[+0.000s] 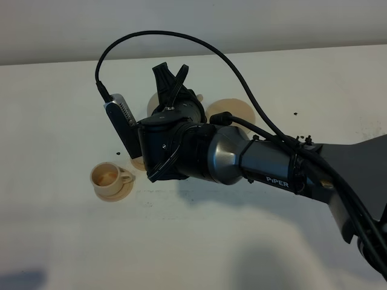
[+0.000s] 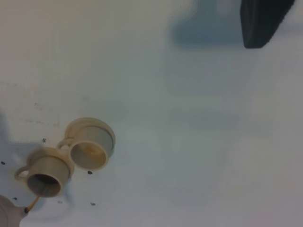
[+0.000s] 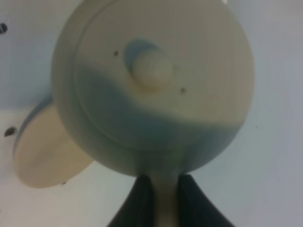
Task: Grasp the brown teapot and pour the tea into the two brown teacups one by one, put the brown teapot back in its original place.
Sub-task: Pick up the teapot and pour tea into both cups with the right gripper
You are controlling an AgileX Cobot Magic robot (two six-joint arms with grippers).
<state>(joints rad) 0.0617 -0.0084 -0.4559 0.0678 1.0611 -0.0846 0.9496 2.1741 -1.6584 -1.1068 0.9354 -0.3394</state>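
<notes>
- White desk top ran back to a pale wall along its far edge, with small dark specks scattered over it.
- Through my right wrist camera I saw my right claw (image 3: 163,184) clamped on the loop handle of the brown teapot (image 3: 151,85). Its knobbed lid was on, and the round coaster (image 3: 45,153) lay partly under its outline.
- From high up, my right arm (image 1: 266,163) crossed the middle of the desk and hid nearly all of that teapot. One teacup (image 1: 110,176) stood clear on its saucer (image 1: 115,192), left of the arm, with brownish liquid inside. The coaster lay bare nearer the far edge.
- Only my left wrist camera caught the second teacup (image 2: 45,174) just beside the first, and a thin brown stream (image 2: 32,204) running from the spout into it.
- Of my left claw (image 2: 262,21) only a dark blur showed; I could not tell whether it was open or closed.
</notes>
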